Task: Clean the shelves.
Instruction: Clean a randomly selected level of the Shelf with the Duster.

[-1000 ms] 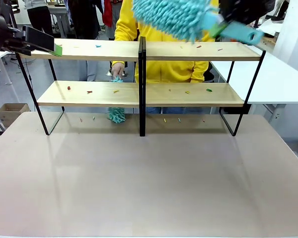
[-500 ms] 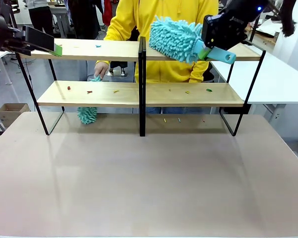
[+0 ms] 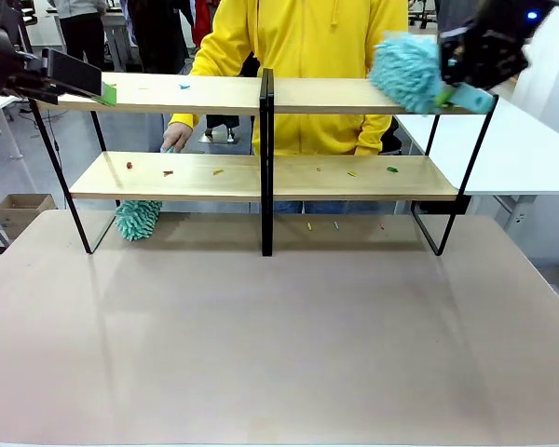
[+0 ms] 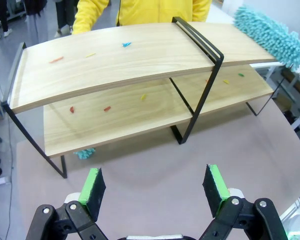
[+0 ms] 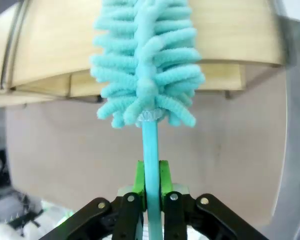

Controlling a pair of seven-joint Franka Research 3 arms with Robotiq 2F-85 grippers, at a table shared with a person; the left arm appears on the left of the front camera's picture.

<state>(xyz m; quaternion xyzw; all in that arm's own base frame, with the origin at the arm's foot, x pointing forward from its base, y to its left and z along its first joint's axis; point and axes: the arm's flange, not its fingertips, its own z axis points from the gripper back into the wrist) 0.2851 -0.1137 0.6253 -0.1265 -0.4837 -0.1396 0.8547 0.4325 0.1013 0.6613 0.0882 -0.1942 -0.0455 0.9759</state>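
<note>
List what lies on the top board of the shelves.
On the shelves' top board: an orange bit, a yellow bit and a blue bit on its left half. The teal duster covers the right end, so anything under it is hidden.

1. A wide beige tabletop (image 3: 279,354) takes up the near half of the front view. Its surface is matte and plain.
2. A white table (image 3: 531,149) stands just beside the tabletop's far right corner and runs off the right edge.
3. The floor (image 3: 140,130) is smooth and grey, visible beyond the tabletop on the left.
4. An open cardboard box (image 3: 20,207) sits on the floor near the tabletop's left edge.
5. Far back at upper left, people (image 3: 79,33) in dark trousers stand on the same floor.
6. The light is even and soft. It casts only faint shadows and dim reflections on the tabletop.
</note>
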